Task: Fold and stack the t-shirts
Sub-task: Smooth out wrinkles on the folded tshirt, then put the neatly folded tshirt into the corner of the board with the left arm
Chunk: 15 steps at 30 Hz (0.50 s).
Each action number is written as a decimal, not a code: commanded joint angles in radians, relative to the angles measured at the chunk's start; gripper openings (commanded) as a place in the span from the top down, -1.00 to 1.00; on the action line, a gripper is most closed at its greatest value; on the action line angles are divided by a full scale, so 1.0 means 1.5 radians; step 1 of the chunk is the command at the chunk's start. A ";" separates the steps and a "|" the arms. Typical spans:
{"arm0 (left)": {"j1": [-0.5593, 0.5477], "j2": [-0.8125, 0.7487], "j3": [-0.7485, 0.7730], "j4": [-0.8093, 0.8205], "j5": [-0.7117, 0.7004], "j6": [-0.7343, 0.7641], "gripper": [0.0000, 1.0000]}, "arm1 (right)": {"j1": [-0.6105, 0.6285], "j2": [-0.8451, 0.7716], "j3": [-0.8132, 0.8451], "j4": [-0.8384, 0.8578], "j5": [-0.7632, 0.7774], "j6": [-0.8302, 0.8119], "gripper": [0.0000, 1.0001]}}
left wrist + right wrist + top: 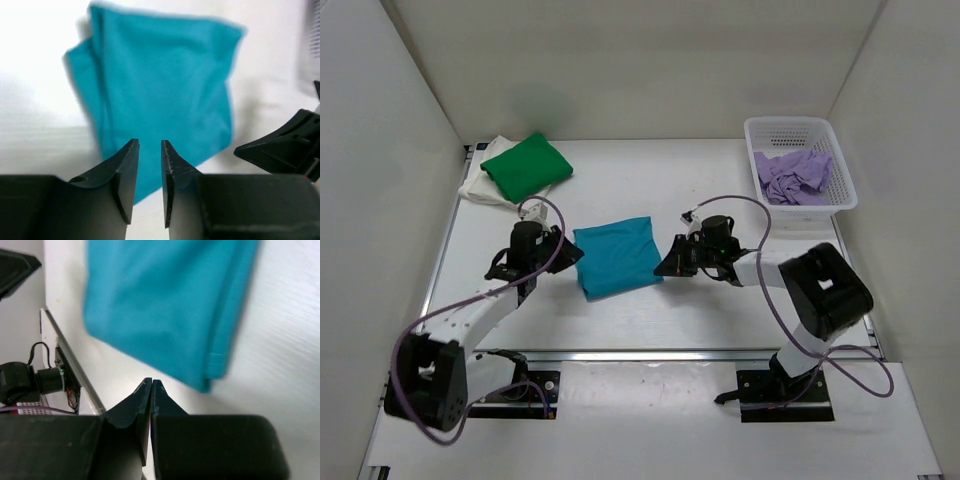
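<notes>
A teal t-shirt (617, 256) lies folded into a rectangle in the middle of the table. It also shows in the left wrist view (165, 85) and the right wrist view (165, 300). My left gripper (568, 252) sits just off its left edge, its jaws (150, 142) slightly apart and empty. My right gripper (665, 266) sits just off its right edge, shut and empty (151, 381). A folded green t-shirt (527, 166) lies on a cream-white one (478, 186) at the back left. A crumpled lilac t-shirt (793, 176) lies in the basket.
The white mesh basket (788, 125) stands at the back right. White walls close in the table on the left, back and right. A metal rail (670, 355) runs across the table, in front of the arm bases.
</notes>
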 commanded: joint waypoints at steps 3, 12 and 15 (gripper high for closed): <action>0.049 -0.133 0.022 -0.052 -0.011 0.036 0.22 | 0.012 -0.155 -0.012 -0.040 0.065 -0.066 0.89; 0.099 -0.134 -0.055 -0.042 0.003 0.049 -0.28 | 0.018 -0.364 -0.137 -0.117 0.127 -0.107 -0.04; 0.103 -0.092 -0.082 0.022 0.015 0.025 -0.44 | 0.021 -0.427 -0.171 -0.141 0.140 -0.123 -0.11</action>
